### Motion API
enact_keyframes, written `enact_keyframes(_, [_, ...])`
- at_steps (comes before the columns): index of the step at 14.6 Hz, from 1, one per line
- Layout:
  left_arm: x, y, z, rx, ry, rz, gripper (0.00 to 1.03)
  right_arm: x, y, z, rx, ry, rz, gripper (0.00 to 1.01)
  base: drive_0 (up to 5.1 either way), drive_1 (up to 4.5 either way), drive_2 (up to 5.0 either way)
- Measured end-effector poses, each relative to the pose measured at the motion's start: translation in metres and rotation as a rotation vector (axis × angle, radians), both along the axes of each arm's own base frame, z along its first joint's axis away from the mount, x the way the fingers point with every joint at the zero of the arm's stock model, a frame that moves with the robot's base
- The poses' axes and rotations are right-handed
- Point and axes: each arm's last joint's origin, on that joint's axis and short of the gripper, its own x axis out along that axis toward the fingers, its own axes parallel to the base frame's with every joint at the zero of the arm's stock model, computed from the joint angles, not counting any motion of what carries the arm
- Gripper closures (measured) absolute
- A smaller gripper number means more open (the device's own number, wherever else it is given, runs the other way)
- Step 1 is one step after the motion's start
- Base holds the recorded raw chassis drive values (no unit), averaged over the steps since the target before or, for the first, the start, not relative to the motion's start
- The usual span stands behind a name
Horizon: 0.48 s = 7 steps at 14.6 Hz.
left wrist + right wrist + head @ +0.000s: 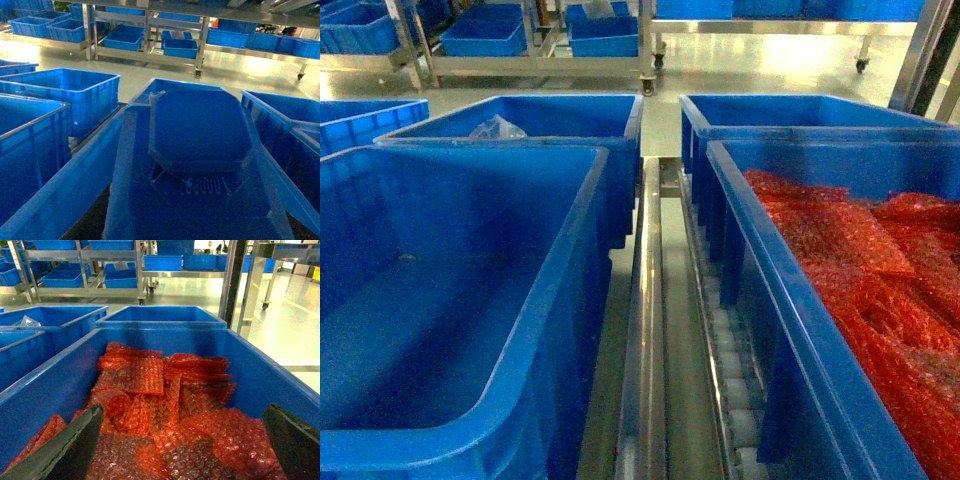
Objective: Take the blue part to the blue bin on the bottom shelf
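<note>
Only in the left wrist view does the blue part show; the left gripper holds it. Shelf (pixel 655 330) with steel rails and white rollers runs between two near crates in the head view. Left crate (pixel 470 300) looks bare inside. Right crate (pixel 790 330) holds red bubble-wrap pieces (pixel 880 270). Behind them, two more blue crates; the left one (pixel 535 125) holds a clear plastic bag (pixel 498 128).

Right gripper (pixel 182 450) hangs over the red bubble wrap, its dark fingers (pixel 65 445) spread wide apart, nothing between them. Left gripper: the left wrist view is filled by the blue part, held between its jaws.
</note>
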Motion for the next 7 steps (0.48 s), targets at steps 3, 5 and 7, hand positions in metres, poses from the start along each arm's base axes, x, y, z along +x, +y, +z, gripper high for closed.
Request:
enact_keyframes(3, [0.0000,0.0000,0.0000,0.000,0.000,0.000,0.60,0.0000,0.0000,0.0000,0.000,0.000,0.000,0.03,0.0,0.00,0.0])
enact_keyframes(5, [0.0000,0.0000,0.0000,0.000,0.000,0.000,0.60,0.0000,0.0000,0.0000,0.000,0.000,0.000,0.03,0.0,0.00,0.0])
enact_keyframes(7, [0.0000,0.0000,0.0000,0.000,0.000,0.000,0.60,0.0000,0.0000,0.0000,0.000,0.000,0.000,0.03,0.0,0.00,0.0])
